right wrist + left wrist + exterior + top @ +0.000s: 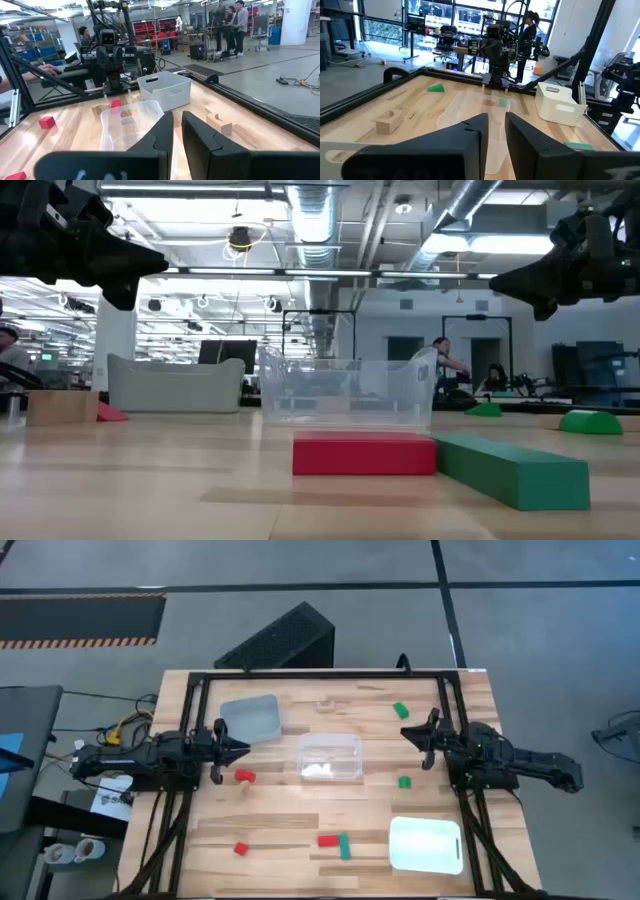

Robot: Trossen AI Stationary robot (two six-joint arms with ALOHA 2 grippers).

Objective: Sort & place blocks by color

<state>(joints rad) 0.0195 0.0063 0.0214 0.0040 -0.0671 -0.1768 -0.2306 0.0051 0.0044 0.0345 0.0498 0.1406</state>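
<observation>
Small blocks lie scattered on the wooden table. Red ones: a cube [244,776], another [240,849] and a bar [327,839] lying against a green bar [344,846]. More green blocks sit at the far right [400,711] and right of centre [405,781]. A pale wood arch block [390,121] rests near the far edge. My left gripper [243,748] hovers slightly open between the grey tray [250,717] and the red cube, holding nothing. My right gripper [406,735] hovers slightly open between the two right-hand green blocks, holding nothing.
A clear tray [330,757] stands at the table's middle, between the two grippers. A white tray [425,843] sits at the near right. A black frame [320,675] runs round the table. People [235,20] stand in the room beyond.
</observation>
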